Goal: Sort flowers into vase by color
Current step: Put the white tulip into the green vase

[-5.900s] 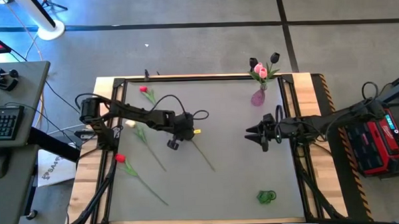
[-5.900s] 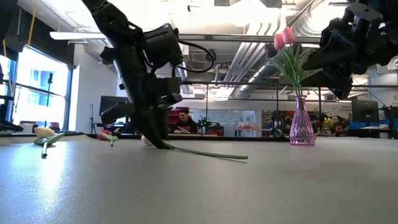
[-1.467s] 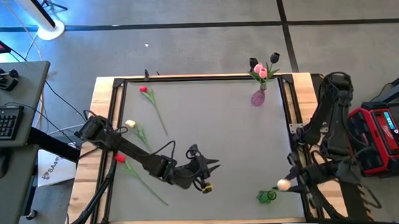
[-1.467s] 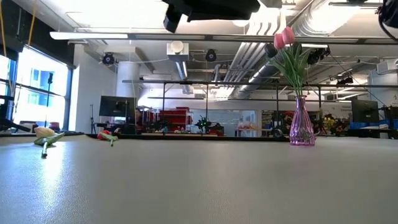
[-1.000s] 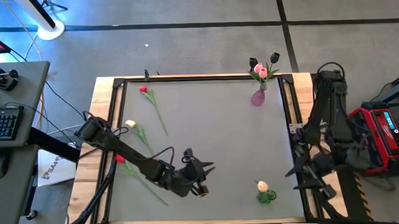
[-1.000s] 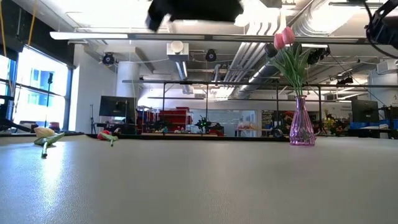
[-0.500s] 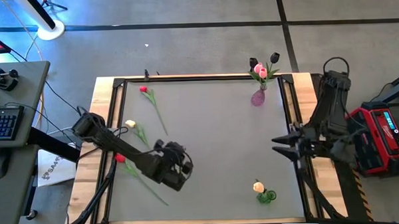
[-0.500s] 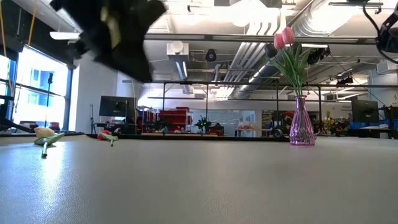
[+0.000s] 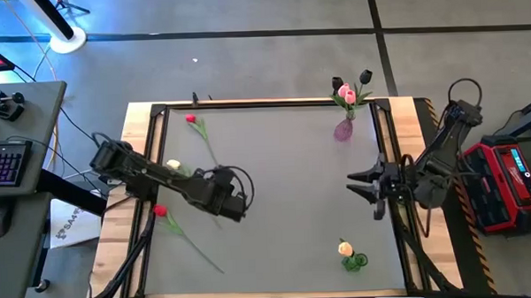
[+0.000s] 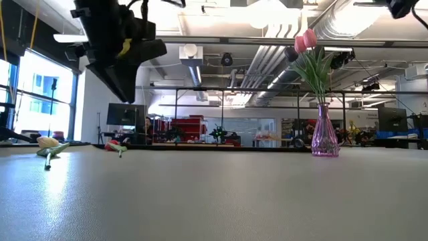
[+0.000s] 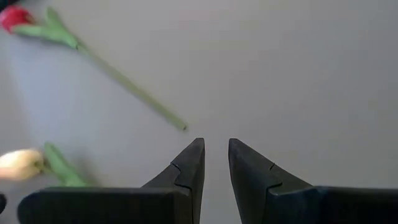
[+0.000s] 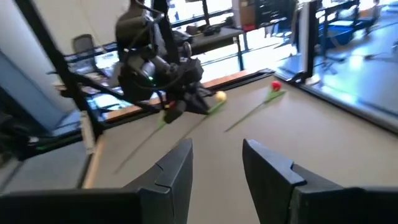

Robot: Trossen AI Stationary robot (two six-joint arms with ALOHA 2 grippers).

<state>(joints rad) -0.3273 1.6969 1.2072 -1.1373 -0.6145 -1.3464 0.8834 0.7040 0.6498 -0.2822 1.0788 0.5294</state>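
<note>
High view shows three flowers lying on the left side of the worktop (image 9: 294,192): a red tulip (image 9: 191,119) near the back, a cream tulip (image 9: 172,165) by the edge, and a second red tulip (image 9: 160,210) nearer the front; the left end effector (image 9: 237,207) hangs just beside them, its tips a little apart, holding nothing; the right end effector (image 9: 362,186) waits over the right side, open and empty; a pink vase (image 9: 343,129) and a green vase (image 9: 354,262) already hold flowers; the tulips look light and bendy, with soft heads, so I think the thin stem, near its middle, is the best place to pinch
</note>
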